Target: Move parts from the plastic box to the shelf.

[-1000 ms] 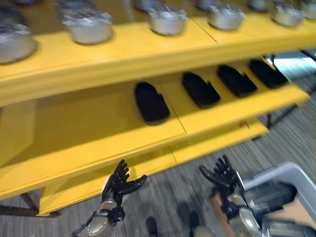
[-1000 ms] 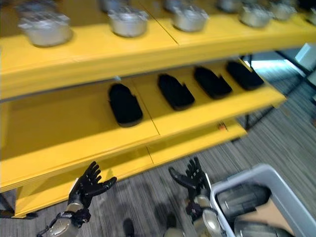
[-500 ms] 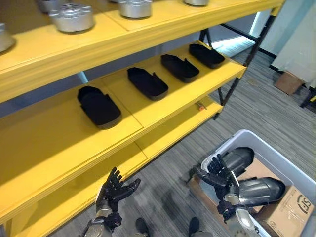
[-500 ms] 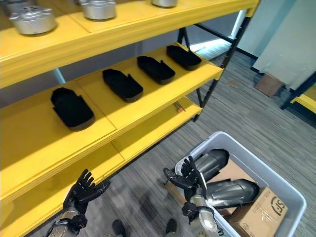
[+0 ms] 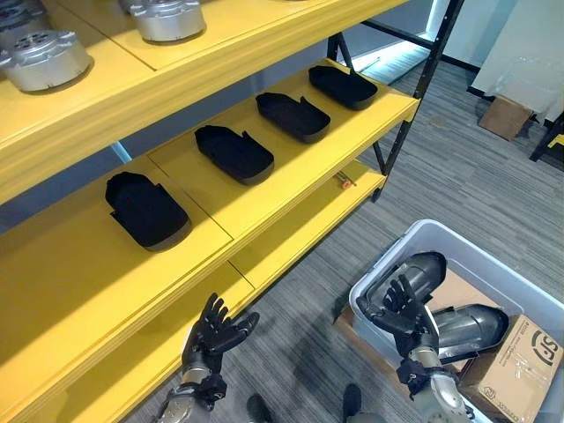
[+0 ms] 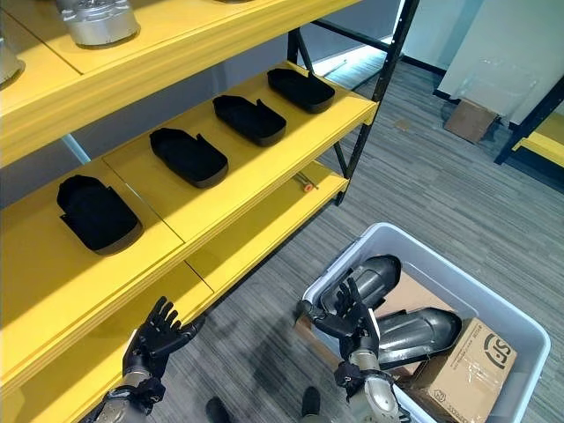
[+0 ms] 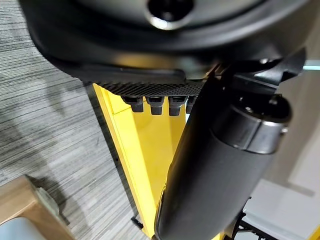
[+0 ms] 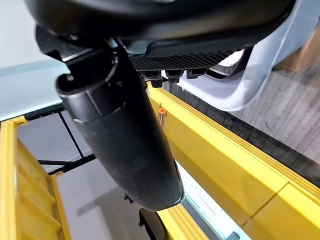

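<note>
**Operator:** What does the left eye view show, and why are the things placed so?

**Technician:** The plastic box (image 5: 493,264) stands on the carpet to the robot's right; it holds two grey metal parts (image 5: 421,271), one lying against the wall nearest the shelf, the other (image 5: 469,324) just beside a cardboard carton (image 5: 520,366). The right hand (image 5: 398,310) hovers over the box's near edge, fingers spread and holding nothing; this placement probably prepares a reach for the nearer part. The left hand (image 5: 214,333) hangs low before the yellow shelf (image 5: 291,181), fingers likewise spread and empty.

**Operator:** And the right eye view?

**Technician:** Four black moulded trays (image 6: 188,156) lie in a row on the middle level; round metal castings (image 6: 95,21) occupy the top level; the shelf space beside the trays looks free, so it may be meant for the incoming parts.

**Operator:** The left wrist view?

**Technician:** The thumb stands straight out from the palm; the fingers run straight toward the yellow shelf edge; nothing is grasped.

**Operator:** The right wrist view?

**Technician:** The thumb is extended; the fingers are straight; the pale box wall shows past them; the hand is released. Both parts remain in the box; no transfer is under way.
</note>
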Controlling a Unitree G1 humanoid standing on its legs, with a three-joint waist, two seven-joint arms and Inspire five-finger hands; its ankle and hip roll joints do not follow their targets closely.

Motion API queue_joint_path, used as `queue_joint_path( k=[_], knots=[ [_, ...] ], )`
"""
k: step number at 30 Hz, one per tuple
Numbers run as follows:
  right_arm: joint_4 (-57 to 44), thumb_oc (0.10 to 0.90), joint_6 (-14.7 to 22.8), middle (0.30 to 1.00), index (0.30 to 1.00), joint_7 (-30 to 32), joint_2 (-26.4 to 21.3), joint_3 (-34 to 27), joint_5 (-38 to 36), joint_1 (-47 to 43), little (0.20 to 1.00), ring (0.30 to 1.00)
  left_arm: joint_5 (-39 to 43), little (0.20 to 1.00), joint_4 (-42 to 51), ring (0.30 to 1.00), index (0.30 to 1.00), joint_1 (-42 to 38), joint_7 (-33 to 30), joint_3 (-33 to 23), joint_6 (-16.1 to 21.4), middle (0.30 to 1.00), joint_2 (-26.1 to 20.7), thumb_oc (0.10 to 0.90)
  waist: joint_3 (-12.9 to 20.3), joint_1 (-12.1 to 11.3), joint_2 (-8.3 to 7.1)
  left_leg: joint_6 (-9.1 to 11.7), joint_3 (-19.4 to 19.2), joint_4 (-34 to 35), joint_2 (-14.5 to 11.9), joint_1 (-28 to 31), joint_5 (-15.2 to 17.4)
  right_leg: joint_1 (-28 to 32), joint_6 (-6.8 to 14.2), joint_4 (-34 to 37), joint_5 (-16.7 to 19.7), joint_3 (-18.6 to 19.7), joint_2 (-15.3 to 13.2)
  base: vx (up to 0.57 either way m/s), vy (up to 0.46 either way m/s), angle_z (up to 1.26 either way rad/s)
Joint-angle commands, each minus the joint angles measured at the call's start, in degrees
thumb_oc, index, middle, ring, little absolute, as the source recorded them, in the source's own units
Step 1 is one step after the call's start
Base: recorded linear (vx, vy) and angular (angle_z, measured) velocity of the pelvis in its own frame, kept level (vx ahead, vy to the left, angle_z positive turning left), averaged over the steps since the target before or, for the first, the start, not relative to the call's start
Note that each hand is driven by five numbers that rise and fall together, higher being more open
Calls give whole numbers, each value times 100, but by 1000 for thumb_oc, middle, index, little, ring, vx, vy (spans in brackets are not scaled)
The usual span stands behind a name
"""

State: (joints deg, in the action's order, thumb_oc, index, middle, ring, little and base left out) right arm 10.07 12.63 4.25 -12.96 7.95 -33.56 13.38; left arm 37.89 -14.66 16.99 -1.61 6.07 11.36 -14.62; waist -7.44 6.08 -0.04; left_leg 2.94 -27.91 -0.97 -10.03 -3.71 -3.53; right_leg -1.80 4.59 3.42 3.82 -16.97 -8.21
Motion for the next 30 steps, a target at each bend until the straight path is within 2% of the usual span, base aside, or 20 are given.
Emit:
queue_joint_path(
  k=[1,2,3,4,5,6,7,8,9,11,12,13,14,15,16,17,19,20,24,30],
  knots=[
    [-960,900,815,1000,1000,30,-234,-405,196,-226,1000,1000,28,1000,559,1000,1000,-225,199,-181,546,1000,-144,900,-127,30,63,296,770,-1651,-1050,-154,191,-207,-226,-912,-924,424,348,45,-243,-27],
    [-970,900,842,1000,1000,65,-281,-402,248,-239,1000,1000,13,1000,598,1000,1000,-222,178,-191,570,1000,-157,900,-226,-57,51,294,1121,-2019,-1059,-297,-44,-179,-306,-944,-951,554,451,42,-244,-40],
    [-971,900,842,1000,1000,69,-278,-405,251,-242,1000,1000,12,1000,599,1000,1000,-226,176,-189,570,1000,-158,900,-233,-53,65,315,1152,-2066,-1089,-328,-38,-179,-320,-949,-959,544,474,-16,-129,-78],
    [-944,900,852,1000,1000,144,-335,-400,358,-283,1000,1000,14,1000,572,1000,1000,-289,144,-175,572,1000,-139,900,-347,-137,34,216,1698,-2409,-851,-665,-98,-119,-394,-901,-1016,630,512,-83,-59,-89],
    [-936,900,860,1000,1000,214,-360,-419,425,-324,1000,1000,15,1000,588,1000,1000,-329,115,-179,572,1000,-113,900,-397,-210,-16,63,1967,-2328,-506,-920,-91,-175,-408,-831,-894,708,458,-49,-2,-91],
    [-886,900,860,1000,1000,253,-394,-428,512,-422,1000,1000,80,1000,571,1000,1000,-358,108,-190,583,1000,-66,900,-414,-297,-27,-24,2458,-1955,-3,-1156,139,-200,-327,-754,-866,906,431,-39,47,-64],
    [-886,900,860,1000,1000,253,-393,-428,512,-425,1000,1000,80,1000,571,1000,1000,-360,109,-191,584,1000,-67,900,-399,-291,-35,-28,2457,-1928,9,-1167,112,-217,-326,-747,-854,902,421,94,105,-71],
    [-814,900,893,1000,1000,338,-386,-432,572,-504,1000,1000,78,1000,538,1000,1000,-400,83,-180,598,1000,-39,900,-399,-392,4,-17,2801,-1345,253,-1243,136,-210,-246,-704,-857,1032,437,89,76,-67],
    [-797,900,881,1000,1000,310,-411,-436,577,-532,1000,1000,86,1000,545,1000,1000,-399,89,-181,613,1000,-41,900,-400,-403,16,-13,2889,-1184,306,-1225,116,-229,-235,-711,-842,1076,439,132,132,-52],
    [-725,900,866,1000,1000,319,-402,-398,620,-599,1000,1000,60,1000,538,1000,1000,-395,65,-144,656,1000,-5,900,-490,-612,92,94,3604,-620,705,-1406,-282,-172,-205,-725,-857,1292,531,134,129,-68],
    [-700,900,850,1000,1000,307,-417,-385,673,-653,1000,1000,41,1000,535,1000,1000,-408,71,-147,660,1000,0,900,-492,-702,146,159,3950,-358,819,-1494,-421,-168,-202,-736,-862,1419,620,163,126,-100],
    [-696,900,821,1000,1000,321,-418,-363,752,-695,1000,1000,42,1000,519,1000,1000,-439,71,-134,659,1000,16,900,-512,-741,181,193,4084,-154,842,-1480,-502,-132,-195,-785,-926,1551,683,109,80,-94],
    [-698,900,819,1000,1000,323,-417,-363,754,-695,1000,1000,42,1000,516,1000,1000,-442,72,-133,661,1000,17,900,-524,-753,175,193,4069,-135,840,-1455,-506,-127,-196,-795,-934,1565,679,139,161,-115],
    [-704,900,823,1000,1000,264,-357,-312,698,-723,1000,1000,95,1000,489,1000,1000,-399,90,-161,697,1000,59,900,-537,-820,186,99,4261,-236,879,-1271,-351,-97,-177,-996,-1080,1854,754,115,191,-122],
    [-701,900,791,1000,1000,213,-345,-300,697,-679,1000,1000,118,1000,474,1000,1000,-397,110,-146,687,1000,83,900,-480,-793,206,105,4192,-130,787,-1173,-367,-91,-172,-962,-1075,1901,769,135,267,-138],
    [-709,900,789,1000,1000,230,-321,-320,713,-615,1000,1000,123,1000,463,1000,1000,-467,98,-109,695,1000,64,900,-469,-754,201,113,3952,-165,749,-1162,-370,-64,-152,-931,-1052,1849,681,75,215,-98],
    [-726,900,786,1000,1000,230,-316,-350,684,-573,1000,1000,157,1000,510,1000,1000,-495,119,-124,710,1000,24,900,-455,-723,173,74,3887,-266,789,-1159,-292,-55,-128,-919,-1070,1853,597,58,180,-61],
    [-788,900,762,1000,1000,222,-286,-398,656,-552,1000,1000,158,1000,521,1000,1000,-491,123,-140,708,1000,-10,900,-396,-659,108,-46,3716,-339,823,-1099,-131,-48,-45,-884,-1001,1991,476,78,238,-31],
    [-828,900,704,1000,1000,236,-218,-411,688,-586,1000,1000,162,1000,584,1000,1000,-507,78,-176,711,1000,-92,900,-306,-596,-26,-254,3322,-486,850,-1049,152,-101,143,-800,-863,2242,215,66,240,-51],
    [-902,900,608,1000,1000,214,-235,-334,917,-611,1000,1000,80,1000,616,1000,1000,-508,22,-253,712,1000,-216,900,-248,-560,-226,-432,2948,-632,948,-1012,440,-243,420,-766,-610,2400,-84,27,178,-30]
  ],
)
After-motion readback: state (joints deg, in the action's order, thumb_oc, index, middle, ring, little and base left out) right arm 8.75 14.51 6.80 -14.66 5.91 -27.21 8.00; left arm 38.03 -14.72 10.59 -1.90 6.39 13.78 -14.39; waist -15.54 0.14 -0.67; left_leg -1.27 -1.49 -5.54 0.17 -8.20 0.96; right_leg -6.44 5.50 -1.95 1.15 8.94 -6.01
